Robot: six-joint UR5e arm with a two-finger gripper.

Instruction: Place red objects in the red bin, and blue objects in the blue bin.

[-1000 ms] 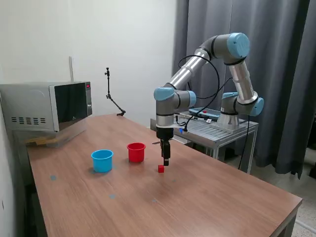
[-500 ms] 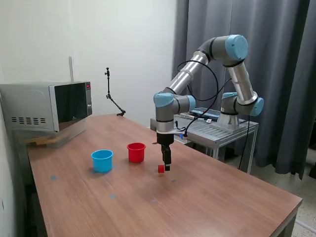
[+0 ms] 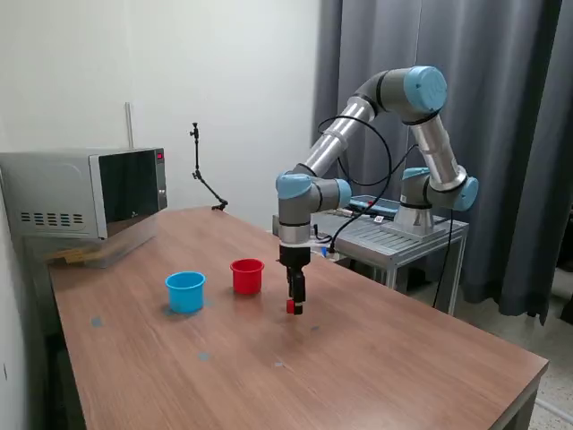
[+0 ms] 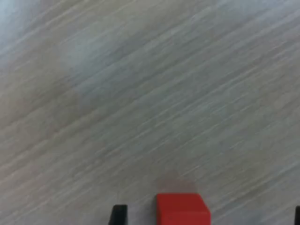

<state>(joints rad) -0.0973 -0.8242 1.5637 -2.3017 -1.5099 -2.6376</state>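
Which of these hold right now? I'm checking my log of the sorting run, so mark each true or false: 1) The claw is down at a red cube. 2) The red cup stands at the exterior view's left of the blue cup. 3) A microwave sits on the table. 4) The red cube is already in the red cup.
1) True: the claw is low over the table at the red cube.
2) False: the red cup stands at the exterior view's right of the blue cup.
3) True: the microwave sits at the table's far corner.
4) False: the cube lies on the table, apart from the cup.
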